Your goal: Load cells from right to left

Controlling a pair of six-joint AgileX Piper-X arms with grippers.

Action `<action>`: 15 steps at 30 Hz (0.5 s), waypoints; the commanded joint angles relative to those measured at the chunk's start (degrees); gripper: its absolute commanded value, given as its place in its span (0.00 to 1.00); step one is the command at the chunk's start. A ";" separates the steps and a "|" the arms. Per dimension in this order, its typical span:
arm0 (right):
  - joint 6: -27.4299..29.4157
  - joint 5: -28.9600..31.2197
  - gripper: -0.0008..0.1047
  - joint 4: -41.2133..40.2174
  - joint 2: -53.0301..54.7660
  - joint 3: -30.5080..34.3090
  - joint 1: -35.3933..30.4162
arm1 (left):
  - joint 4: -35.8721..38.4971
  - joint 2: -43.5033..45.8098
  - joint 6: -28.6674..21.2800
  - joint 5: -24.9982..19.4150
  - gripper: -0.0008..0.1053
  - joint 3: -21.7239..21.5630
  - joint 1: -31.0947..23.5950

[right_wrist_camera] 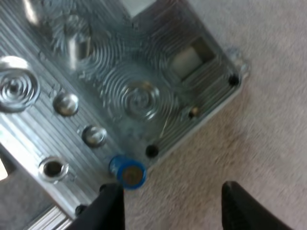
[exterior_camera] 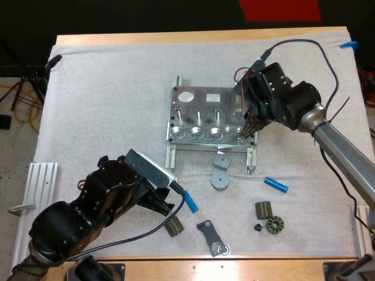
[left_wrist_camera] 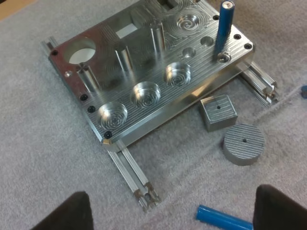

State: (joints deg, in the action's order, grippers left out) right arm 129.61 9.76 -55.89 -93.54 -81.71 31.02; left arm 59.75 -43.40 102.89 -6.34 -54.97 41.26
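Note:
The metal fixture (exterior_camera: 199, 117) lies mid-mat. One blue cylinder (left_wrist_camera: 224, 26) stands upright in the hole at the fixture's front right corner; its top (right_wrist_camera: 127, 174) shows just off one finger (right_wrist_camera: 111, 207) of my right gripper (right_wrist_camera: 177, 206), which hangs open above that corner (exterior_camera: 251, 131). My left gripper (exterior_camera: 174, 198) is open and high over the mat in front of the fixture. A second blue cylinder (exterior_camera: 190, 201) lies on the mat well below its fingertips (left_wrist_camera: 223, 219). A third blue cylinder (exterior_camera: 275, 185) lies to the front right.
A square metal block (exterior_camera: 221, 160) and a ribbed metal disc (exterior_camera: 220, 180) sit in front of the fixture. Small dark parts (exterior_camera: 263, 209), a gear-like piece (exterior_camera: 274, 225), a dark block (exterior_camera: 173, 226) and a flat bracket (exterior_camera: 212, 237) lie near the mat's front edge. A ribbed rail (exterior_camera: 42, 186) lies far left.

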 commanded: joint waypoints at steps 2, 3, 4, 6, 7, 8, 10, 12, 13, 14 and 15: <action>-1.82 -0.12 0.44 -2.32 1.12 -0.12 -0.06 | -0.52 0.32 0.03 1.04 0.64 -0.18 -0.10; -2.73 -0.12 0.44 -3.39 1.57 -0.12 -0.06 | -0.52 0.32 0.03 1.10 0.64 -0.18 -0.10; -3.71 -0.12 0.44 -4.46 2.22 -0.12 -0.06 | -0.52 0.32 -0.60 1.09 0.64 -0.18 -0.10; -5.35 -0.12 0.44 -6.00 3.35 -0.12 -0.06 | -0.52 0.32 -2.07 1.09 0.64 -0.18 -0.10; -6.25 -0.12 0.44 -7.24 4.31 -0.12 -0.06 | -0.52 0.32 -3.06 1.09 0.64 -0.18 -0.10; -6.58 -0.12 0.44 -7.84 4.81 -0.12 -0.06 | -0.52 0.32 -3.53 1.09 0.64 -0.18 -0.10; -8.35 -0.12 0.44 -10.44 6.64 -0.12 -0.06 | -0.52 0.32 -5.88 1.09 0.64 -0.18 -0.10; -9.37 -0.12 0.44 -12.29 8.38 -0.12 -0.06 | -0.52 0.32 -7.48 1.09 0.64 -0.18 -0.10; -9.84 -0.12 0.44 -13.59 9.55 -0.12 -0.06 | -0.52 0.32 -9.10 1.09 0.64 -0.18 -0.10; -10.19 -0.22 0.44 -14.12 9.95 -0.12 -0.06 | -0.52 0.32 -9.72 1.09 0.64 -0.18 -0.10; -10.55 -0.24 0.44 -15.07 11.12 -0.12 -0.06 | -0.52 0.32 -10.70 1.09 0.64 -0.18 -0.10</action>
State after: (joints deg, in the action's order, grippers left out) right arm 119.49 9.76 -70.18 -83.06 -81.60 31.02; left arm 59.75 -43.40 92.83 -5.33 -54.97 41.26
